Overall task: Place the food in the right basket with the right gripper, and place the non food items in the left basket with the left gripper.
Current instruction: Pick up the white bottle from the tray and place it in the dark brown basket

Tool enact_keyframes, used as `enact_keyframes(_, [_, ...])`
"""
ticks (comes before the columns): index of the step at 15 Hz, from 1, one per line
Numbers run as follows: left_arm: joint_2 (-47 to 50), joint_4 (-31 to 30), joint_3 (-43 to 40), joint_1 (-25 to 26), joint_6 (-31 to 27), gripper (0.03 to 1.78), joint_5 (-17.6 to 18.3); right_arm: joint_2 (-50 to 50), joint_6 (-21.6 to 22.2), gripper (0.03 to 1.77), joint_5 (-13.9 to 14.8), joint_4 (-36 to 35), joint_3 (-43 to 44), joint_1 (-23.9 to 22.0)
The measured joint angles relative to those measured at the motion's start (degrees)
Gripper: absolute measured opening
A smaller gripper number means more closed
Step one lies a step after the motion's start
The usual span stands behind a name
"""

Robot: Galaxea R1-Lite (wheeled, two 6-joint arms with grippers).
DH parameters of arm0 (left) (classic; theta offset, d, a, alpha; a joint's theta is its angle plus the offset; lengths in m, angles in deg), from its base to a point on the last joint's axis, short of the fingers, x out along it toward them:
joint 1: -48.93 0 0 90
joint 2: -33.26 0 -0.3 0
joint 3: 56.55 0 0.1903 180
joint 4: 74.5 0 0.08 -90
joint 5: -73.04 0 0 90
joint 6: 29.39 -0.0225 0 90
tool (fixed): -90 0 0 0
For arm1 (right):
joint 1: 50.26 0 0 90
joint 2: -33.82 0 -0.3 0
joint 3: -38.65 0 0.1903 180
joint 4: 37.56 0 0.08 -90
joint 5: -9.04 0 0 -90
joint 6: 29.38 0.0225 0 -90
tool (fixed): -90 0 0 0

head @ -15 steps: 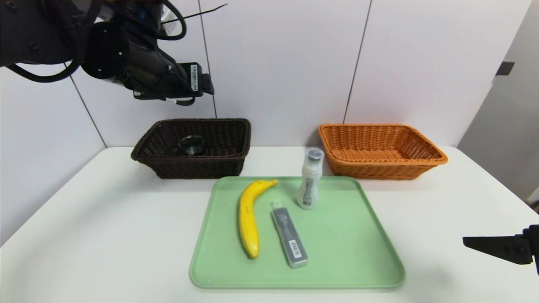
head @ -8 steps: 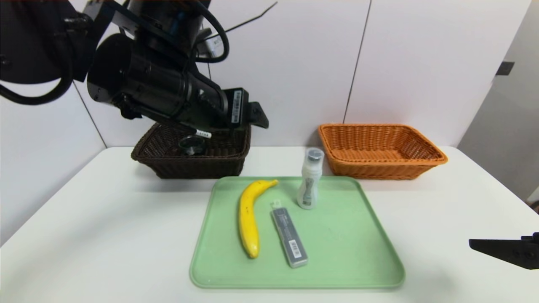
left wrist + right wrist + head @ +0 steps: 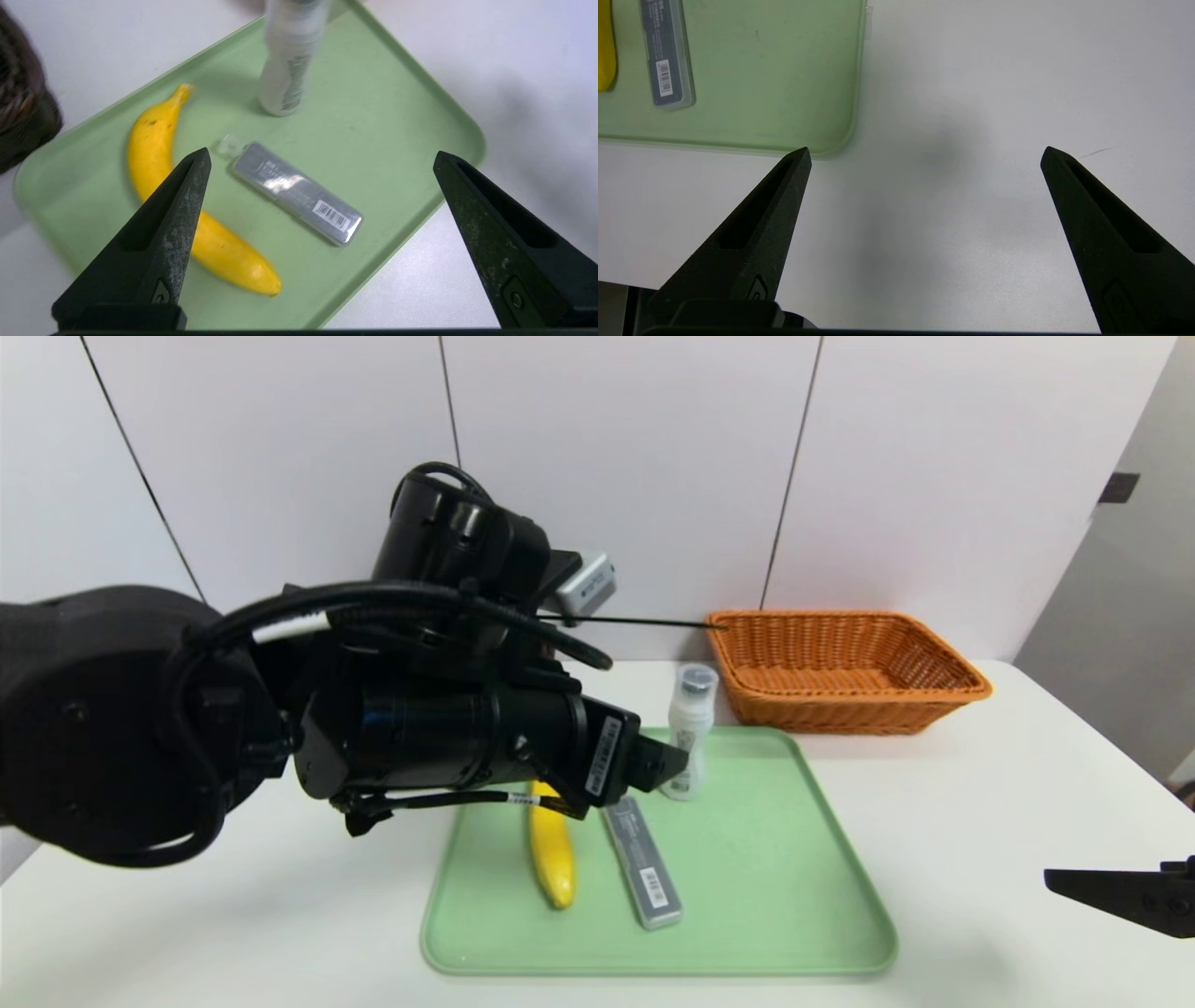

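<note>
Case (image 3: 296, 192) lies flat on tray (image 3: 411, 116), under and between the spread fingers of the empty left tool (image 3: 320, 161); banana (image 3: 159, 154) beside one finger, bottle (image 3: 287, 60) beyond. Straddle the case's narrow width, clear of the banana. Right tool (image 3: 924, 154) released, parked over worktop (image 3: 994, 93).

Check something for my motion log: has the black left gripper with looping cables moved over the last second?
Yes. The left gripper came down and rightward from above the dark brown wicker basket to over the green tray.
</note>
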Motion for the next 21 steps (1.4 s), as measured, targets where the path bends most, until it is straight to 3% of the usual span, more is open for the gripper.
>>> enact_keyframes(3, [1.4,-12.6,-8.2,-1.3,-4.2,1.69,7.1,-0.4,0.0,1.70,0.0,0.0,0.0,0.0])
enact_keyframes(9, [-4.5,-35.9,-15.9,-2.1,-6.4,1.69,7.3,-0.8,0.0,1.70,0.2,0.0,0.4,-0.1])
enact_keyframes(13, [-9.7,-41.0,-16.0,-1.3,-6.4,1.69,2.7,-0.7,0.0,1.70,0.6,0.3,0.1,-0.1])
enact_keyframes(21, [-17.6,-45.1,-14.2,1.2,-6.6,1.69,0.9,-0.9,-0.2,1.70,0.6,-0.2,0.7,0.0])
